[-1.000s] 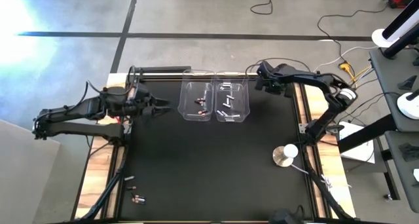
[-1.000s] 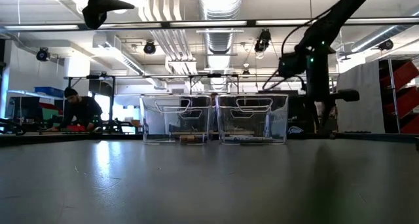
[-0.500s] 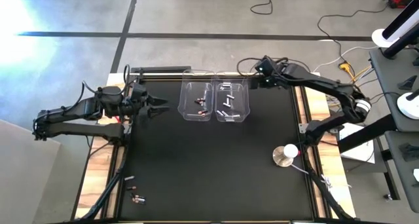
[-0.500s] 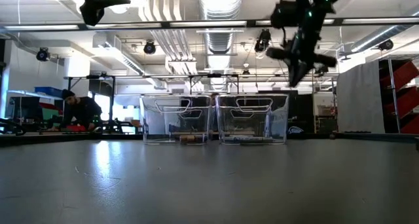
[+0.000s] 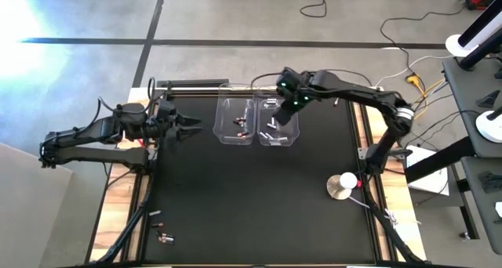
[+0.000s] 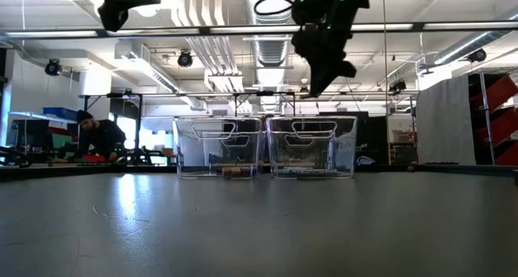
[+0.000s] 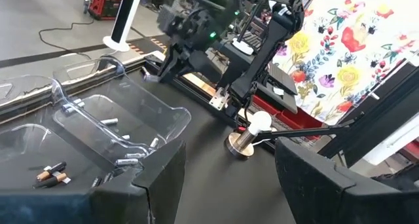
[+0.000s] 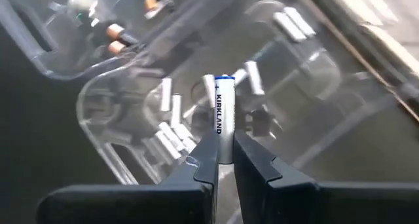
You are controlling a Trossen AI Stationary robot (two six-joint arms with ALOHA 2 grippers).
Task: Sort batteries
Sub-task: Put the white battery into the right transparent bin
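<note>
Biggest risk here is the drop. The right gripper (image 8: 223,164) hangs above the bin (image 5: 281,121) that holds the silver-white cells, pinching one battery (image 8: 223,128) upright by its lower end, so if the fingers part while it's off to one side, the cell could clip the clear rim and bounce onto the black table (image 5: 251,197). That battery is silver-white with a blue band at the top. The neighbouring bin (image 5: 236,121) has the dark copper ones. A few loose batteries (image 5: 161,235) sit near the table's front-left corner. The left gripper (image 5: 190,129) waits beside the bins, fingers spread and empty.
</note>
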